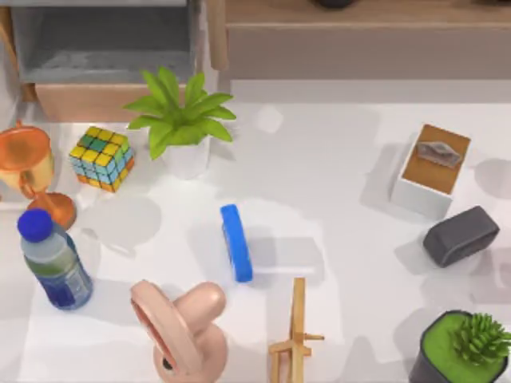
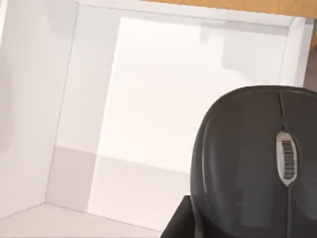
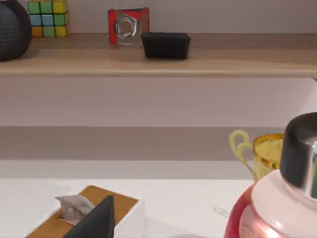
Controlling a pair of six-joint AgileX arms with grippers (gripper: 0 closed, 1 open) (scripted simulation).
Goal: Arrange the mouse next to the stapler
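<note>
Mouse (image 1: 461, 235) is at left gripper over a white bin, well apart from central stapler (image 1: 236, 242); gripper states: cannot tell.

A white desk (image 1: 335, 159) carries a blue stapler (image 1: 235, 242) at centre, a dark grey block (image 1: 461, 235) at right just beside a tissue box (image 1: 430, 171), plus a Rubik's cube (image 1: 101, 157), water bottle (image 1: 53, 261), trophy (image 1: 30, 171), two potted plants (image 1: 182, 120) (image 1: 463, 347) and a wooden stand (image 1: 294, 335).

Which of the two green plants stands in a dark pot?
The spiky plant at the table's bottom right corner: its pot is dark. The leafy plant near the top left stands in a white pot.
</note>
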